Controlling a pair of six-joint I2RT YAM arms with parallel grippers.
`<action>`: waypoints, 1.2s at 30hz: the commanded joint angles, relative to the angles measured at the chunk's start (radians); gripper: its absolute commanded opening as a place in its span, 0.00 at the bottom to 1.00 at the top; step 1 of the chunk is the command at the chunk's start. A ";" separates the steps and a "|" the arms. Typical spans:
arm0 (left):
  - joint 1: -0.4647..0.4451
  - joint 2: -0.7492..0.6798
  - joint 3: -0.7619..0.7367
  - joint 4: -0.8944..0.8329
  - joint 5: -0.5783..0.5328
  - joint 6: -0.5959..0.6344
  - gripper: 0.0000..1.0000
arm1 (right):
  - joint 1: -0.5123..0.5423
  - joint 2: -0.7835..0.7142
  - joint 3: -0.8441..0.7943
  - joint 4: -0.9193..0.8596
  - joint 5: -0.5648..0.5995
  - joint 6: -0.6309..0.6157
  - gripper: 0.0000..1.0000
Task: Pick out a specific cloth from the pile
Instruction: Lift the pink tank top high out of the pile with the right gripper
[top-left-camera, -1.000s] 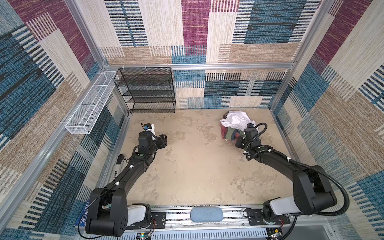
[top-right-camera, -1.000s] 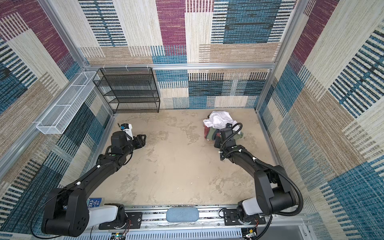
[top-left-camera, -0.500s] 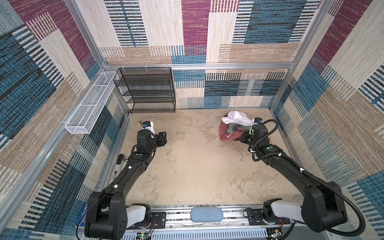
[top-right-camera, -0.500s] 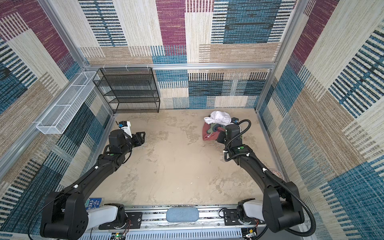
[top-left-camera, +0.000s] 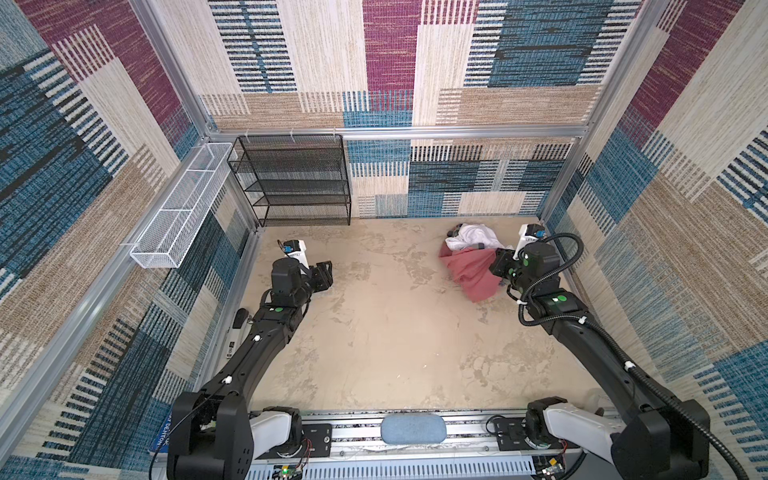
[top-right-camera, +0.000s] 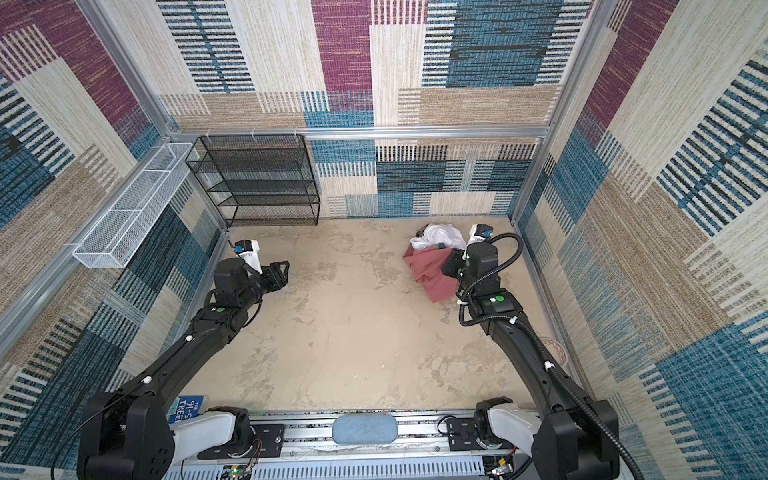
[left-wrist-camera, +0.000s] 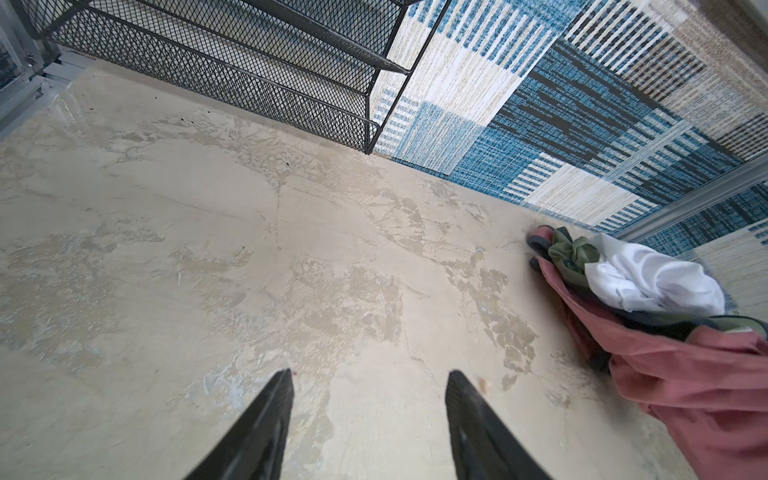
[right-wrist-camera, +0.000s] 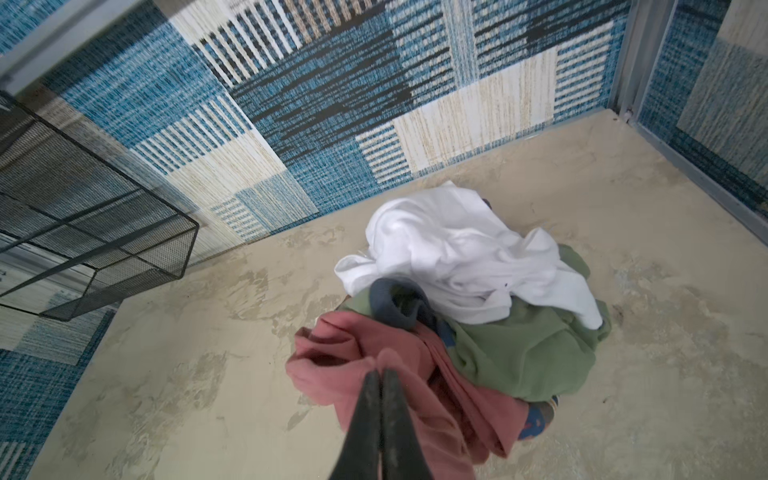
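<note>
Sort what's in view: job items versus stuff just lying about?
Job:
- faded red cloth, pinched by the right fingers
- pile: white garment, olive garment

Just there:
- black mesh rack
- white wire basket
- left fingers, open and empty
</note>
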 joint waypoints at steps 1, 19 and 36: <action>-0.002 -0.015 -0.003 -0.004 0.019 -0.013 0.62 | -0.005 -0.028 0.021 0.012 0.001 -0.015 0.00; -0.007 -0.006 0.054 -0.031 0.044 -0.040 0.61 | -0.023 -0.037 0.251 0.000 -0.027 -0.080 0.00; -0.023 -0.007 0.053 -0.031 0.035 -0.038 0.62 | -0.043 0.016 0.505 -0.020 -0.012 -0.155 0.00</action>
